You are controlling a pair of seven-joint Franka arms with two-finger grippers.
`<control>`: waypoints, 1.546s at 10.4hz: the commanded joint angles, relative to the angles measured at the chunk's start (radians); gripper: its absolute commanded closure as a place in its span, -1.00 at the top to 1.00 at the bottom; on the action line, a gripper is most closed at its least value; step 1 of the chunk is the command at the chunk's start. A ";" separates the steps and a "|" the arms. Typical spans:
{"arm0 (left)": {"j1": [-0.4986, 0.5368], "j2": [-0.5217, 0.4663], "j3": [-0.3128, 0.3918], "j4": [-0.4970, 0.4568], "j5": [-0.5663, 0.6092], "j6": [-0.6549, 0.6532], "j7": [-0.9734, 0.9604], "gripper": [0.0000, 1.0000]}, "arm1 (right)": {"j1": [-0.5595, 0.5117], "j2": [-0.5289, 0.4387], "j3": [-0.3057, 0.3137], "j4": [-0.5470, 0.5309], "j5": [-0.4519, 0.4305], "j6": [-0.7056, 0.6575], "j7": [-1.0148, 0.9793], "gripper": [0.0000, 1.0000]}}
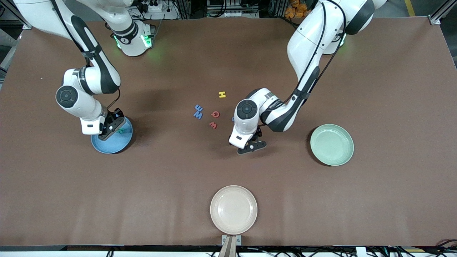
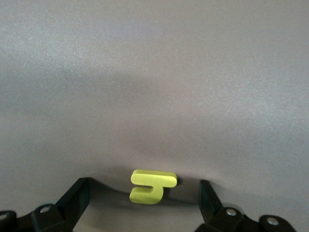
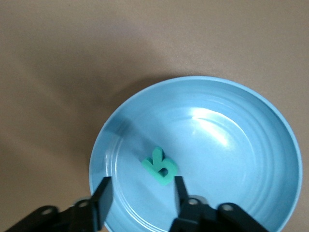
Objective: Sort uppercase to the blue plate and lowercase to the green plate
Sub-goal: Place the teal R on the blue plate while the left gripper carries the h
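My right gripper [image 1: 112, 126] [image 3: 141, 188] hangs open low over the blue plate [image 1: 107, 148] [image 3: 231, 145]. A teal R [image 3: 159, 166] lies flat in that plate, just beside one finger. My left gripper [image 1: 251, 145] [image 2: 143, 192] is open and down at the table, between the letter cluster and the green plate [image 1: 332, 144]. A yellow lowercase h [image 2: 152, 186] lies on the mat between its fingers, touching neither. Mid-table lie a yellow H [image 1: 222, 94], two blue letters [image 1: 198, 107] [image 1: 197, 115], a red Q [image 1: 215, 114] and a smaller red w [image 1: 213, 125].
A cream plate [image 1: 233, 209] sits at the table edge nearest the front camera. A bit of another blue letter [image 1: 233, 119] shows at the edge of the left arm's wrist. The brown mat is bare around both coloured plates.
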 commanded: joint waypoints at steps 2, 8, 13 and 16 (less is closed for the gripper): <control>-0.015 0.022 0.007 0.022 0.039 0.003 -0.029 -1.00 | 0.020 -0.014 0.009 0.007 0.014 -0.021 0.009 0.38; -0.013 0.004 0.010 0.019 0.041 -0.004 -0.035 -1.00 | 0.171 -0.127 0.016 0.008 0.069 -0.210 0.395 0.36; -0.010 -0.008 0.037 0.019 0.041 -0.007 -0.038 -1.00 | 0.394 -0.192 0.016 -0.001 0.072 -0.272 0.896 0.35; 0.013 -0.070 0.062 0.021 0.035 -0.013 -0.038 -1.00 | 0.442 -0.184 0.041 -0.003 0.072 -0.261 1.096 0.35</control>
